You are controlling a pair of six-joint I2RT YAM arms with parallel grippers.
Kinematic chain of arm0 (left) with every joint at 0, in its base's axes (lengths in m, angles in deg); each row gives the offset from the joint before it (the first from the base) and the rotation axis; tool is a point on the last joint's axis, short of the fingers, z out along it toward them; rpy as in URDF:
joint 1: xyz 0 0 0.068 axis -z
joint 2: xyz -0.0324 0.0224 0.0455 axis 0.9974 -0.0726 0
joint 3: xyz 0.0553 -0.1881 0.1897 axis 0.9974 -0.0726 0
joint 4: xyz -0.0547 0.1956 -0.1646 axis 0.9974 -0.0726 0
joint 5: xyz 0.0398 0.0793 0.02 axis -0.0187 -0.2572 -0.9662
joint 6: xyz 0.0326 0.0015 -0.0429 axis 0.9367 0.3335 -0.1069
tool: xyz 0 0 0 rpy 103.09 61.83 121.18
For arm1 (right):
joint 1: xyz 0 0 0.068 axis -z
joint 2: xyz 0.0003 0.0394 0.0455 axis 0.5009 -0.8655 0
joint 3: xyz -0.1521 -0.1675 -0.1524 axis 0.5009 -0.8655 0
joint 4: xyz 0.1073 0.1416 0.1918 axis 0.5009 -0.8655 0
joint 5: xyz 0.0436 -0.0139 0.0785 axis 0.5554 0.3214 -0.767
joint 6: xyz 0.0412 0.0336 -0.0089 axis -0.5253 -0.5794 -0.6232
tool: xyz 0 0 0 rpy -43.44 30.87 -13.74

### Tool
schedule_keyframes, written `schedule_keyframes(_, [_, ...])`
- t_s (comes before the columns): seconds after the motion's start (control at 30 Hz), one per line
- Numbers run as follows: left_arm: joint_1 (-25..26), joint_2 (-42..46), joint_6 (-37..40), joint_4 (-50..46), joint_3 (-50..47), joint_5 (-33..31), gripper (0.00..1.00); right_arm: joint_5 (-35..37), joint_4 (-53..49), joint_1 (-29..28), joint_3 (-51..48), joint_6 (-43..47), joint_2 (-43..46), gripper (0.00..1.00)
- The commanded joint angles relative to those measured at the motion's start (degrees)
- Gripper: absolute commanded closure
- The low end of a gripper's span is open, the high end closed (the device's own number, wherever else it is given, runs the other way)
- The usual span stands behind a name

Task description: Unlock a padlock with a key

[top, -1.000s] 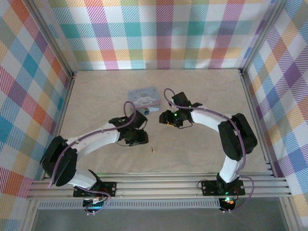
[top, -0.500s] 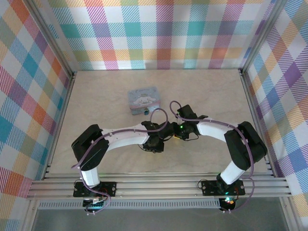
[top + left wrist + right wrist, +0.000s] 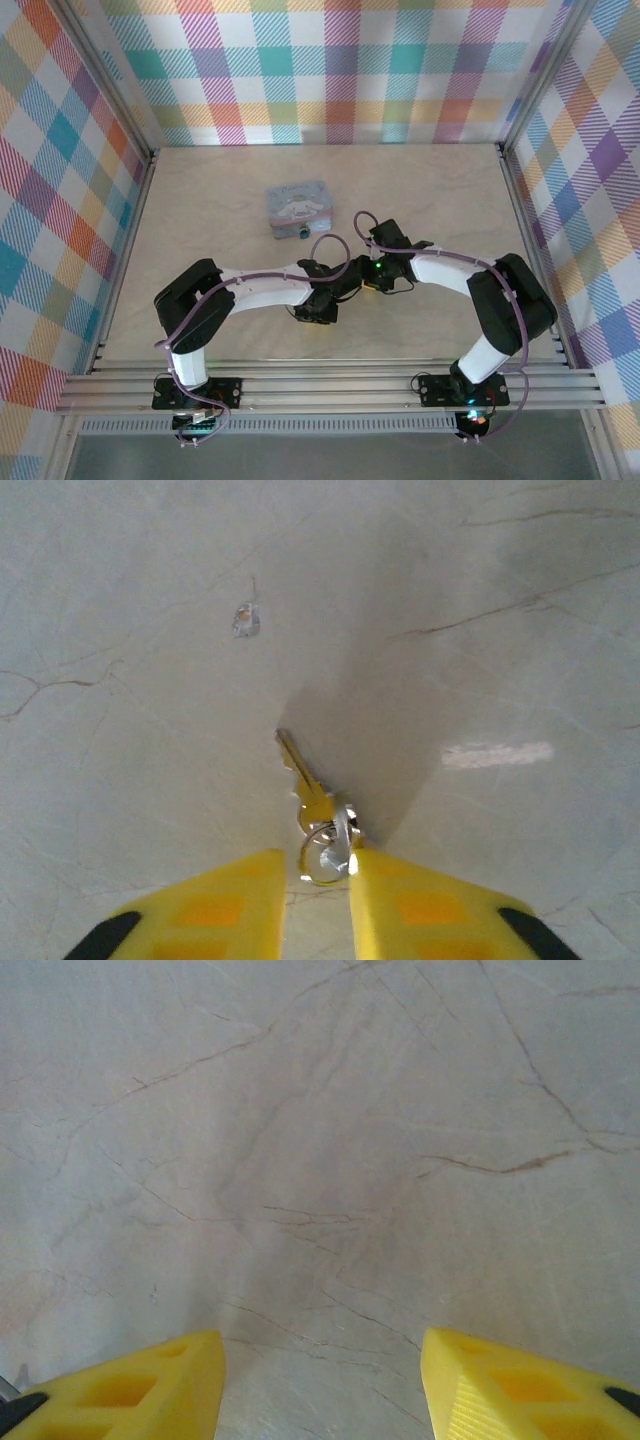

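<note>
Left claw (image 3: pixel 317 858) stands narrowly apart, straddling the ring end of the key (image 3: pixel 298 772) lying on the tabletop (image 3: pixel 150 730), right claw (image 3: pixel 322 1345) wide apart above it.

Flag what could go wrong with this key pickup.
1. The left hand straddles only the ring of the key, which lies flat on the table; it may pinch the ring alone and leave the key dangling.
2. The right hand sits close beside it; the arms could bump.

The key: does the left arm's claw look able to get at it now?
Probably yes: the left claw sits right at the key, one finger on each side of its ring, and nothing stands in the way.
</note>
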Motion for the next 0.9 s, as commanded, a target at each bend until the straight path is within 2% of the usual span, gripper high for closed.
schedule_keyframes(0.0, [0.7,1.3,0.3,0.5,-1.6,-1.1,0.87,0.8,0.1,-0.2,-0.6,0.4,2.8,0.45])
schedule_keyframes(0.13, [-0.7,6.2,3.3,-1.2,-4.8,-3.8,0.99,1.4,-0.5,-0.1,-0.2,0.5,4.7,0.46])
schedule_keyframes(0.23, [-3.7,12.6,4.5,-0.1,-10.5,-4.4,1.00,2.2,-0.8,-0.1,0.1,0.9,6.0,0.46])
schedule_keyframes(0.37, [-11.8,20.3,5.8,6.5,-20.2,0.8,1.00,3.2,-0.3,0.0,-0.1,0.8,5.4,0.46])
schedule_keyframes(0.43, [-15.4,22.7,7.6,7.5,-22.1,3.2,1.00,2.9,0.8,0.0,-0.6,0.0,5.4,0.46])
schedule_keyframes(0.67, [-22.1,27.7,16.3,6.8,-19.6,7.6,1.00,2.6,1.5,0.1,-2.6,-0.4,7.3,0.46])
schedule_keyframes(0.8, [-23.4,29.0,19.9,8.7,-17.3,13.2,1.00,1.8,2.4,0.3,-3.9,0.0,10.2,0.46])
schedule_keyframes(0.87, [-23.6,29.5,21.7,10.7,-16.0,16.4,1.00,-1.6,6.7,1.3,-6.0,-0.8,12.4,0.46])
